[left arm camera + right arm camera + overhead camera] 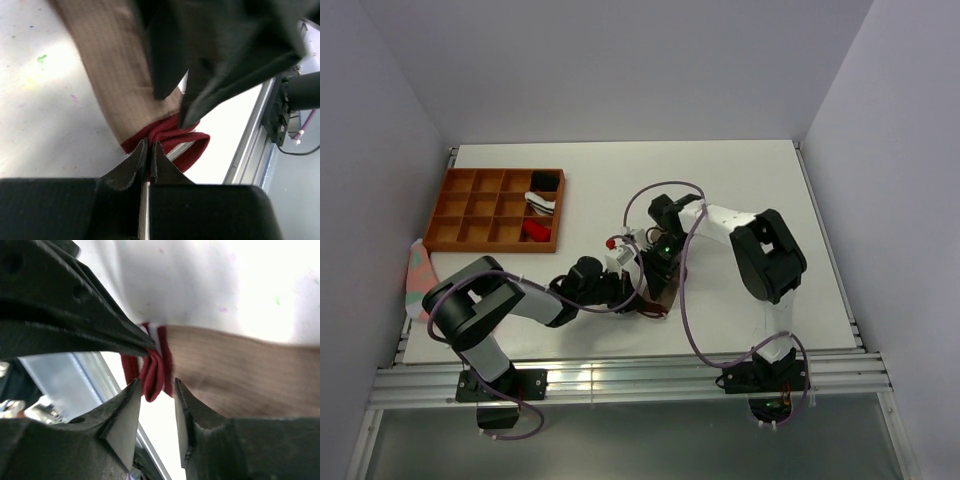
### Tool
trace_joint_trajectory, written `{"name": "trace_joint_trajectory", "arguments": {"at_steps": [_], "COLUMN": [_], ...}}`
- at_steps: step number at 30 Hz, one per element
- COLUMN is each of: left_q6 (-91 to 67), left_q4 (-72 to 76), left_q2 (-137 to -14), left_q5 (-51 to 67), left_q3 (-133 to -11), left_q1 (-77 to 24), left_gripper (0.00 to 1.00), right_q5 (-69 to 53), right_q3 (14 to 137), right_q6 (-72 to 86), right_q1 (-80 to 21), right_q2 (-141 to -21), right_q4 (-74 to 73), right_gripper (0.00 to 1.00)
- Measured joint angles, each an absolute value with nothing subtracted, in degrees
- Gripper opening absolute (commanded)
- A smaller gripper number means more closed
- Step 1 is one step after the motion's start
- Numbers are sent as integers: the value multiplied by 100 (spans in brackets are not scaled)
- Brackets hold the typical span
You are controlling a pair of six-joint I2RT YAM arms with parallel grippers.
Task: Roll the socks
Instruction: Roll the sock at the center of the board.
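Observation:
The tan-brown sock lies flat on the white table, its maroon-and-white striped cuff bunched up at the near end. My left gripper is shut on a fold of that cuff. In the right wrist view my right gripper stands open, one finger on each side of the hanging cuff fold, with the tan leg stretching off to the right. From above, both grippers meet over the sock at the table's near middle, left gripper and right gripper. I see no bright red sock on the table.
A brown compartment tray sits at the back left, holding a red bundle and a black-and-white bundle. A pink-and-green cloth hangs at the left edge. The table's metal front rail runs close by the cuff.

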State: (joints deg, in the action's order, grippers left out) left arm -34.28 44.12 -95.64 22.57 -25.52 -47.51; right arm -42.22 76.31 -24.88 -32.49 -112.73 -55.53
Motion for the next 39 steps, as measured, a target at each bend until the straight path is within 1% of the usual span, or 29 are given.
{"name": "trace_joint_trajectory", "arguments": {"at_steps": [2,4,10,17,22,33,36,39], "left_q6": [-3439,-3476,-3621,-3876,-3907,-3990,-3997,-4016], "left_q4": [4252,4101,3603,3350,3242,3223,3227,3227], "left_q2": [-9568,-9601,-9738,-9782,-9821,-9837,-9837,-9837], "left_q5": [2198,2119,1970,1918,1914,1868,1852,1809], "left_q3": [-2613,-2718,-3076,-3197,-3293,-3321,-3321,-3323], "left_q1": [-4751,-4755,-4764,-4783,-4805,-4847,-4847,-4847], "left_gripper": [0,0,1,0,0,0,0,0], "right_q5": [-4066,-3909,-3579,-3245,-3225,-3428,-3538,-3385], "right_q3": [7472,7260,6818,6632,6632,6628,6582,6497], "right_q6": [-2432,-2381,-2270,-1973,-1911,-1789,-1743,-1621], "right_q1": [-3245,-3242,-3251,-3336,-3404,-3389,-3293,-3116], "right_q2": [-11104,-10873,-10291,-10224,-10226,-10224,-10208,-10123], "right_q4": [-5400,-5256,-4947,-4480,-4394,-4477,-4464,-4436], "right_gripper": [46,48,51,54,58,59,59,59]}}
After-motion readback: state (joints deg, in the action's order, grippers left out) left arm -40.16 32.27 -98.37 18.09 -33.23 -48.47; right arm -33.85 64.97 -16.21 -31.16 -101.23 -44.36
